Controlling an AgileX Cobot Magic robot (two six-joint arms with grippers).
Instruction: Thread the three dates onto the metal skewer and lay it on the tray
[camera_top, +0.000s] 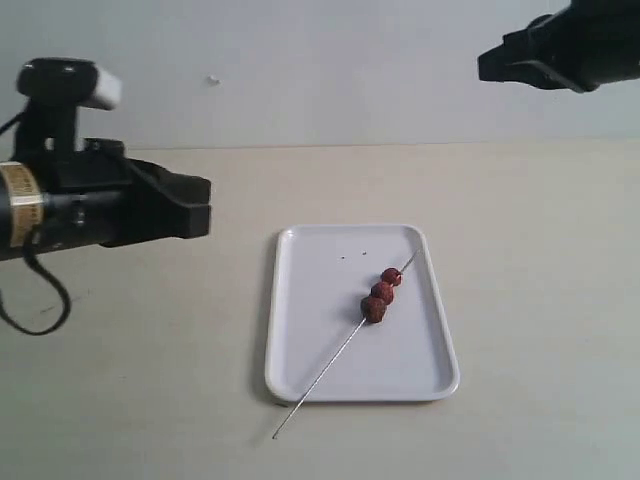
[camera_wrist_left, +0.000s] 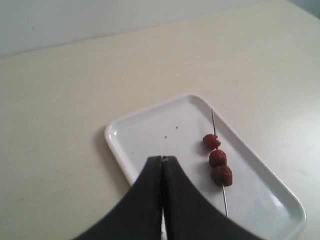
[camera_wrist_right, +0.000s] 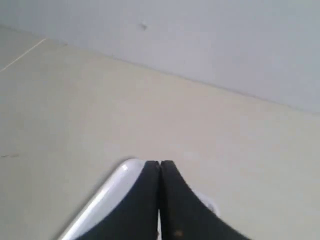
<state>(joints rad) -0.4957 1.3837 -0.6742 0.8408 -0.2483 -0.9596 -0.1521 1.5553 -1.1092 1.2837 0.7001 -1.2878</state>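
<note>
Three dark red dates (camera_top: 382, 293) (camera_wrist_left: 217, 158) sit in a row on the thin metal skewer (camera_top: 330, 371) (camera_wrist_left: 225, 199). The skewer lies slantwise across the white tray (camera_top: 310, 340) (camera_wrist_left: 150, 125), and its bare end sticks out past the tray's near edge. My left gripper (camera_top: 205, 205) (camera_wrist_left: 162, 158) hangs above the table to the left of the tray, shut and empty. High at the back right, my right gripper (camera_top: 485, 65) (camera_wrist_right: 160, 163) is also shut and holds nothing. The right wrist view shows only a corner of the tray (camera_wrist_right: 107, 192).
The tray rests on a plain beige table (camera_top: 540, 260) with a pale wall behind it. A few tiny dark specks (camera_top: 343, 257) mark the tray's far part.
</note>
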